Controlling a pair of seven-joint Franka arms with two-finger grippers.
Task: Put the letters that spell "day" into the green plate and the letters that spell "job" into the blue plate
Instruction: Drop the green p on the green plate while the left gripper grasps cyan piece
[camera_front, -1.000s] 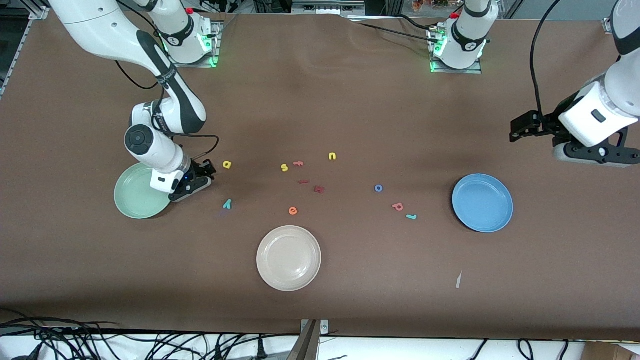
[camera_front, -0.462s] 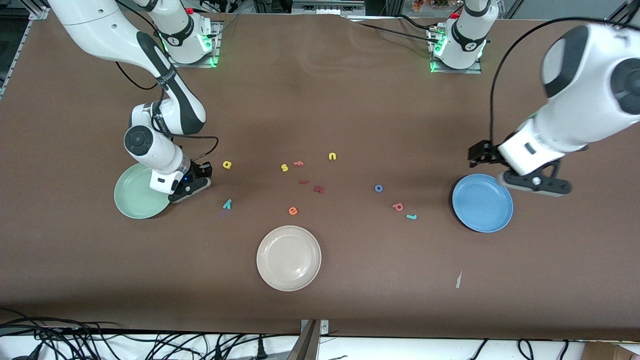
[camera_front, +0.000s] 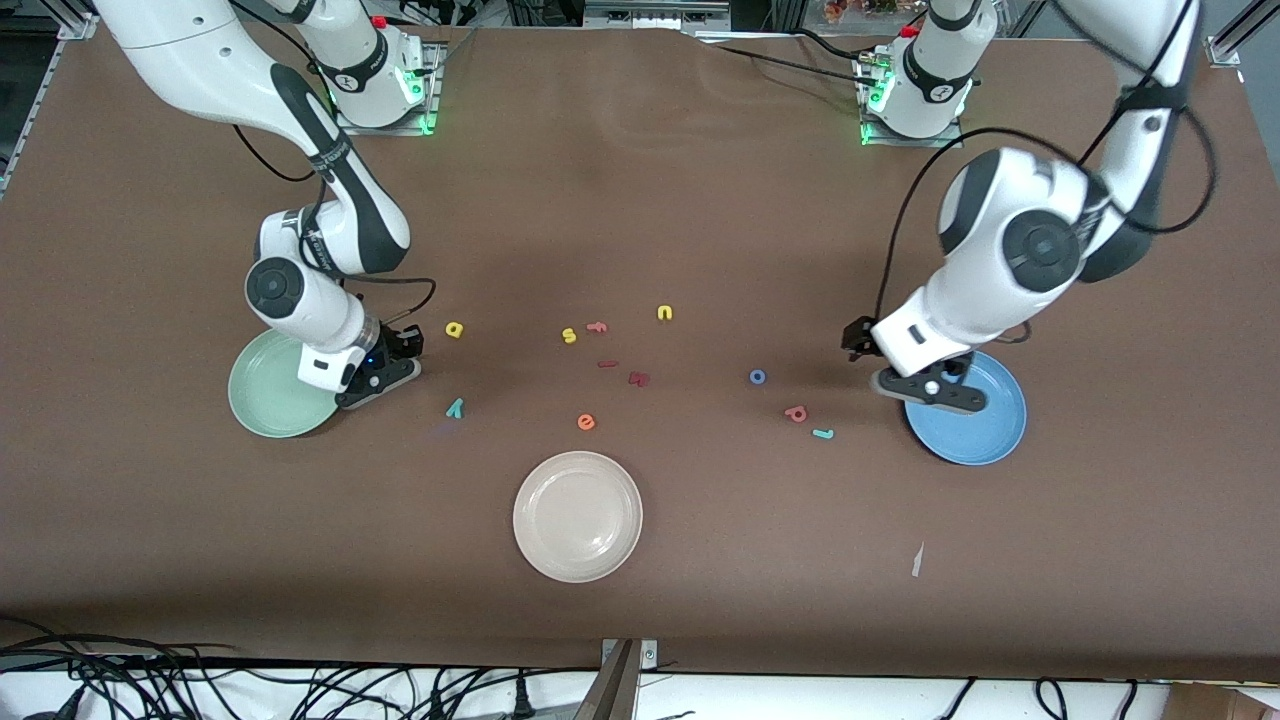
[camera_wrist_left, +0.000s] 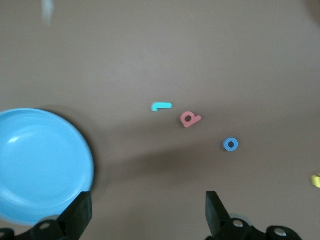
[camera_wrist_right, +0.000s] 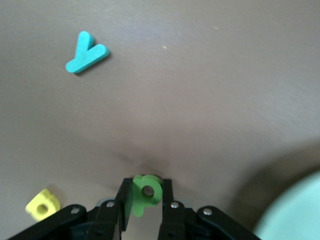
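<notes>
The right tool (camera_wrist_right: 147, 196) is clenched on the olive-green "d" (camera_wrist_right: 147, 192), low at the bench (camera_front: 700, 200), just beside the rim of the green plate (camera_front: 262, 400). The yellow "a" (camera_front: 454, 329) lies near this tool, toward the left arm's end, and the teal "y" (camera_front: 455, 407) lies near it too, closer to the front camera.

The left tool (camera_wrist_left: 145, 212) hangs released, fingers spread wide, over the edge of the blue plate (camera_front: 985, 430). The blue "o" (camera_front: 757, 377), pink-red "b" (camera_front: 796, 413) and teal "j" (camera_front: 823, 433) lie on the bench near it, toward the right arm's end, apart from one another.
</notes>
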